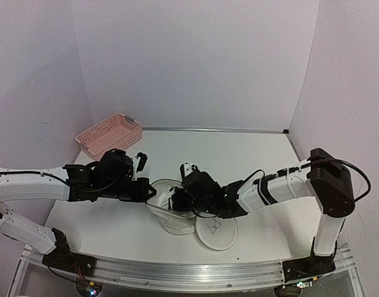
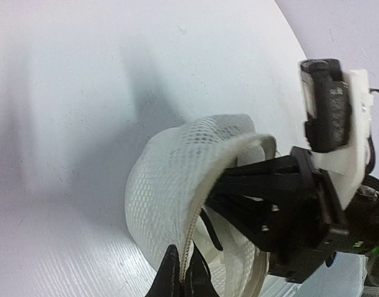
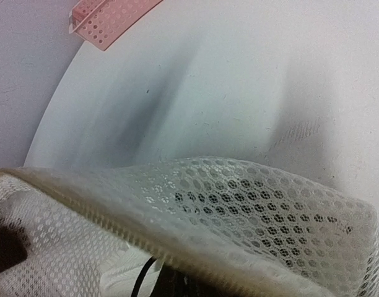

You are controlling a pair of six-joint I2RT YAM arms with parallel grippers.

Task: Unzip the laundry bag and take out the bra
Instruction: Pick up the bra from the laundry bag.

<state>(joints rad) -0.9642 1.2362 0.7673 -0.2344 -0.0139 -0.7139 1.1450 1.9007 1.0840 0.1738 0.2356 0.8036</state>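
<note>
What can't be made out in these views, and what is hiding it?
- Right gripper: its tips are buried inside the laundry bag. Mesh covers them in the right wrist view, so what they have closed on is hidden.
- Bra: only a white scrap with a dark strap shows under the mesh.
- Left gripper: cut off by the bottom edge of the left wrist view, where it pinches the bag's rim.
- Zip pull: not visible in any view.

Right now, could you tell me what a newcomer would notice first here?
The open laundry bag lies toward the front of the table. The left gripper pinches its rim while the right gripper reaches inside. A pink basket sits at the far left.
</note>
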